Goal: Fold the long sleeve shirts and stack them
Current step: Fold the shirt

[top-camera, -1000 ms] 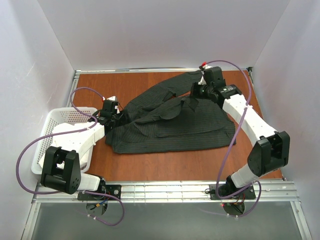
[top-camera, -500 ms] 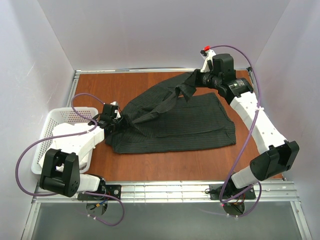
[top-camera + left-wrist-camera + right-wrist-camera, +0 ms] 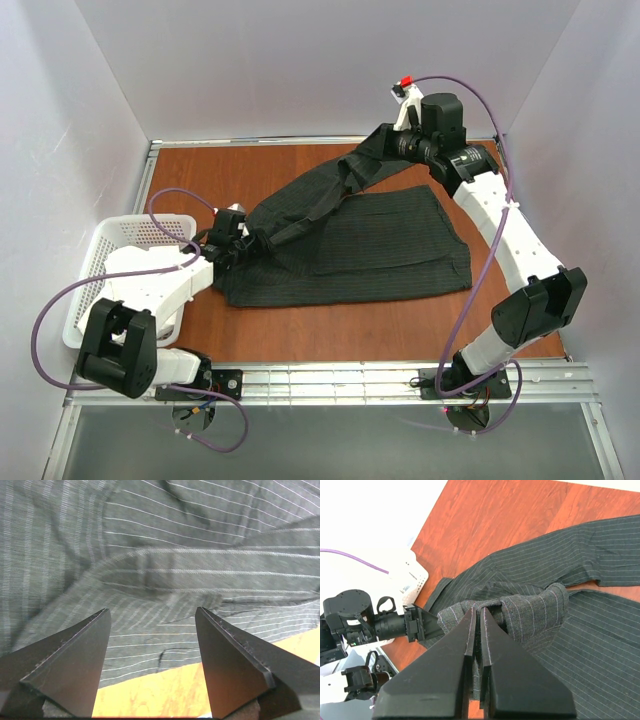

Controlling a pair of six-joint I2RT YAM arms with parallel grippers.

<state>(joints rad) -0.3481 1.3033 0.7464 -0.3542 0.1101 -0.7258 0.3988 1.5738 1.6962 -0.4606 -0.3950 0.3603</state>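
Note:
A dark pinstriped long sleeve shirt (image 3: 370, 240) lies spread across the middle of the brown table (image 3: 340, 325). My right gripper (image 3: 386, 158) is raised over the far side, shut on a fold of the shirt's fabric (image 3: 540, 610). A strip of cloth stretches from it down toward the left. My left gripper (image 3: 250, 238) sits low at the shirt's left edge. In the left wrist view, the left gripper (image 3: 152, 612) is open, with the shirt's hem (image 3: 150, 645) and bare table between its fingers.
A white mesh basket (image 3: 110, 245) stands at the table's left edge, beside the left arm. White walls enclose the table on three sides. A metal rail (image 3: 330, 380) runs along the near edge.
My right gripper has risen and drawn back toward the far wall, lifting the gripped fabric into a taut strip. My left gripper has edged right onto the shirt's edge and narrowed a little.

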